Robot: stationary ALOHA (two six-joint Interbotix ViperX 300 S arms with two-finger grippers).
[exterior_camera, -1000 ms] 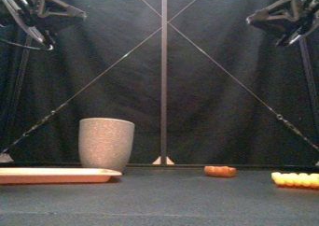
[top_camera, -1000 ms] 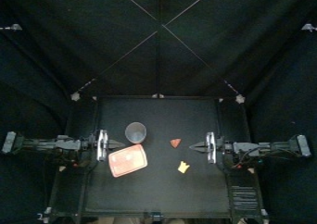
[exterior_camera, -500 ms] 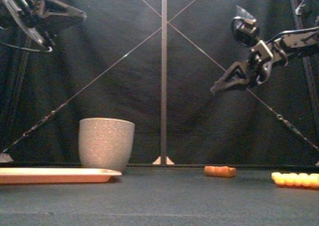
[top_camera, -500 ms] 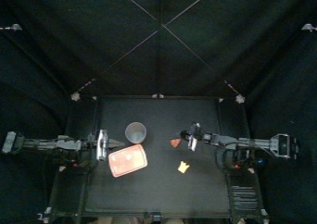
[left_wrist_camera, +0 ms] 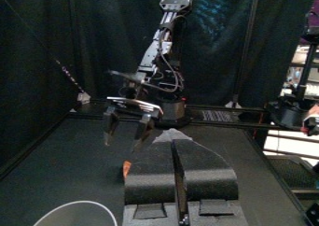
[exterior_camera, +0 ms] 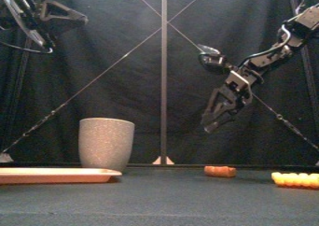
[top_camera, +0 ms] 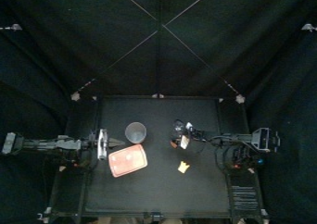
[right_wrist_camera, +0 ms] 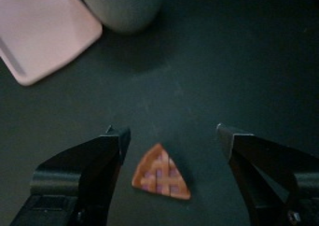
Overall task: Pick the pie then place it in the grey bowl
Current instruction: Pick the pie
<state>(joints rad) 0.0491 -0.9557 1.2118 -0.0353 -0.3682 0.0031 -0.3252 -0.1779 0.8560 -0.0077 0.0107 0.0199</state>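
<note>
- Right wrist view: the right end effector (right_wrist_camera: 171,134) has its jaws spread wide and grips nothing. The pie slice (right_wrist_camera: 159,171), an orange-red triangle with a lattice top, lies flat on the counter (right_wrist_camera: 200,71) in the gap between the two jaws and touches neither.
- Front view: that end effector hangs well above the counter, tilted, with its tips pointing down and toward the left. The pie slice sits below it on the counter, right of the middle.
- The tall grey speckled cup (exterior_camera: 106,143) stands upright with its mouth up, to the left of the pie slice and well apart from it.
- The flat pink tray (top_camera: 128,160) lies near the cup, in front of it, toward the counter's left side. Nothing rests on it.
- A small yellow toy food (top_camera: 183,168) lies nearer the front edge than the pie slice, to the right of the tray and apart from both.
- The left end effector (top_camera: 99,144) is at the counter's left edge, just beside the tray, and its arm shows high at the upper left of the front view. In the left wrist view its jaws are closed together, with only a thin dark line between them and nothing held.
</note>
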